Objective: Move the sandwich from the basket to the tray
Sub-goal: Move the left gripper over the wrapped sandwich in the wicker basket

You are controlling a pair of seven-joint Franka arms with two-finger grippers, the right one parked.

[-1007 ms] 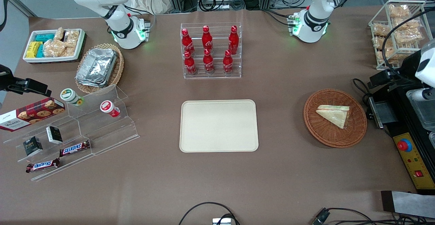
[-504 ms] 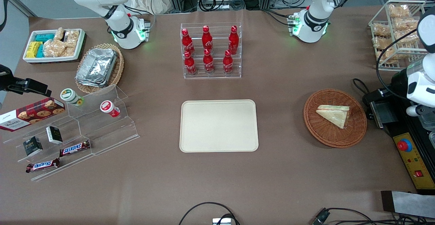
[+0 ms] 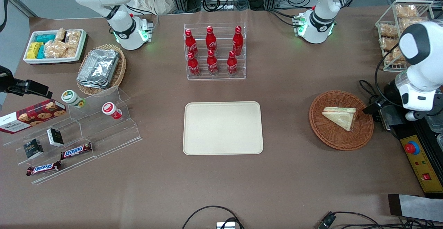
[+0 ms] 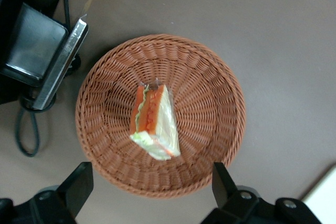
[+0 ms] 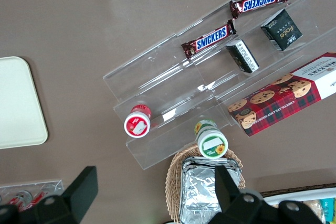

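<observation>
Sandwich [image 4: 154,121] lies wrapped in the middle of the basket [image 4: 210,85], untouched, its filling edge and long axis running roughly crosswise to the line between the tool's two fingers. The tool [image 4: 149,192] hangs spread wide and empty, above the basket's rim and clear of the sandwich. The tray [image 3: 222,127] sits bare on the desk [image 3: 294,173], well apart toward the parked arm's end.

SNICKERS reads on 2 candy bars [image 5: 209,39] on the clear stand, WALKERS on the red tartan cookie box [image 5: 286,102], Coca-Cola script on 6 red bottles [image 3: 211,62].
</observation>
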